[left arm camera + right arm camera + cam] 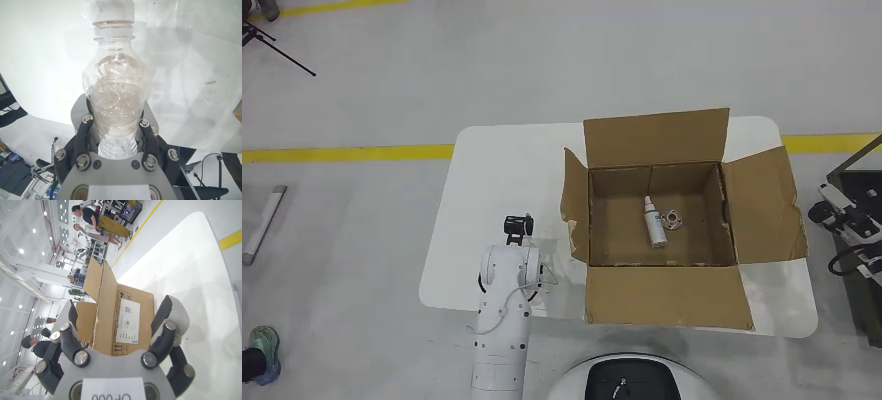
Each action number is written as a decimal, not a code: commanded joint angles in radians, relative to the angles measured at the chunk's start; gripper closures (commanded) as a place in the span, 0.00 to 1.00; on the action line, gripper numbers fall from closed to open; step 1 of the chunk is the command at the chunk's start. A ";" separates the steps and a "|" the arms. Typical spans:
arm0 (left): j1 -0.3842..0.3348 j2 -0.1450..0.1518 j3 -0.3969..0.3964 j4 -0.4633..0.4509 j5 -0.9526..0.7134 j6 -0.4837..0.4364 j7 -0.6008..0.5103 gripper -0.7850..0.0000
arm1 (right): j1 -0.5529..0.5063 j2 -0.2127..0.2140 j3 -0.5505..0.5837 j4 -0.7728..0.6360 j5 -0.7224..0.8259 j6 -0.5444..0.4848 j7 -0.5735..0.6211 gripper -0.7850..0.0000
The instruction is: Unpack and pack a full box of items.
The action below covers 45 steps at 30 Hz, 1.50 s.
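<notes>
Left wrist view: the left gripper [114,110] grips the clear bottle [115,79] by its lower body, cap pointing away from the wrist.

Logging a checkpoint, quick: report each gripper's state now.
Left gripper: closed on a clear plastic bottle.
Right gripper: open, holding nothing.

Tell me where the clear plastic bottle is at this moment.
In the left wrist view, the clear plastic bottle is held by the fingers of the left gripper over the white table, left of the open cardboard box.
</notes>
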 commanded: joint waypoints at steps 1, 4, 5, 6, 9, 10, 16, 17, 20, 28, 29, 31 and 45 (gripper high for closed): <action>-0.006 0.001 0.000 0.013 -0.003 0.002 -0.003 1.00 | 0.003 0.000 -0.001 -0.001 -0.002 0.003 0.002 0.00; -0.015 0.001 -0.003 0.026 -0.022 0.004 -0.015 0.19 | 0.008 0.001 0.000 0.003 -0.003 0.004 0.004 0.00; -0.018 0.002 -0.002 0.031 -0.018 0.003 -0.017 0.00 | 0.009 0.001 0.000 0.004 -0.005 0.004 0.006 0.00; -0.021 0.002 -0.001 0.034 -0.024 0.000 -0.020 0.00 | 0.011 0.001 0.000 0.004 -0.005 0.003 0.007 0.00; -0.027 0.004 -0.001 0.040 -0.026 0.002 -0.021 0.00 | 0.015 0.002 0.001 0.008 -0.005 0.003 0.009 0.00; -0.028 0.004 -0.001 0.043 -0.031 0.004 -0.022 0.00 | 0.016 0.002 0.002 0.008 -0.007 0.004 0.010 0.00; -0.032 0.006 0.003 0.034 -0.038 0.004 -0.027 0.00 | 0.018 0.004 0.019 -0.010 0.000 0.003 0.005 0.00; -0.031 0.007 0.004 0.023 -0.036 0.003 -0.023 0.00 | 0.019 0.004 0.028 -0.022 0.006 -0.001 0.001 0.00; -0.026 0.009 0.003 -0.016 -0.042 0.005 -0.027 0.00 | 0.018 0.006 0.061 -0.073 0.024 -0.011 -0.008 0.00; 0.006 0.014 -0.007 -0.194 -0.056 0.011 -0.038 0.00 | 0.015 0.012 0.110 -0.297 -0.021 -0.032 0.013 1.00; 0.011 0.014 -0.008 -0.220 -0.066 0.014 -0.044 0.00 | 0.015 0.013 0.102 -0.324 -0.044 -0.037 0.017 1.00; 0.021 0.015 -0.008 -0.266 -0.073 0.013 -0.050 0.00 | 0.016 0.013 0.077 -0.366 -0.096 -0.040 0.014 1.00; 0.032 0.017 -0.007 -0.297 -0.068 0.011 -0.050 0.00 | 0.026 0.013 -0.093 -0.444 -0.388 -0.052 0.001 1.00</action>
